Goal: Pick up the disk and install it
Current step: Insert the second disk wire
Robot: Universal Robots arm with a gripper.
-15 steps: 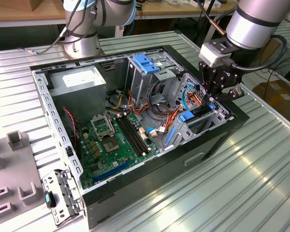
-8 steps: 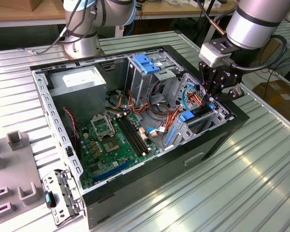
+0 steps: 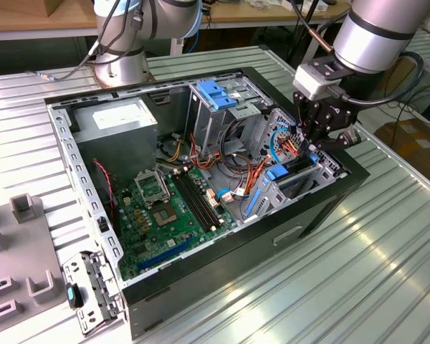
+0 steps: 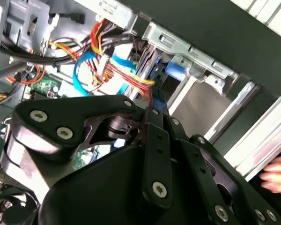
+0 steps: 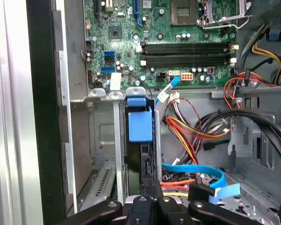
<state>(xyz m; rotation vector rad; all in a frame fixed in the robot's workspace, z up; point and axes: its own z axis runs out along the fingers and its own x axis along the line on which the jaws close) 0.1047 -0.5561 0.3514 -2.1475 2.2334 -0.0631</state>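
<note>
The hand (image 3: 317,143) hides part of the disk (image 3: 295,172).

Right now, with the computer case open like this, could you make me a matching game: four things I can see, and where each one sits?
Things:
1. silvery disk in a bright blue plastic carrier
2. big grey metal power-supply box with a white label
3. flat green circuit board
4. small metal bracket with a blue clip

Places:
A. flat on the floor of the case
B. outside the case, on the ribbed table
C. on edge in the metal bay at the exterior view's right end of the case
D. in the case's far corner, on the exterior view's left

Pairs: 1-C, 2-D, 3-A, 4-B
</note>
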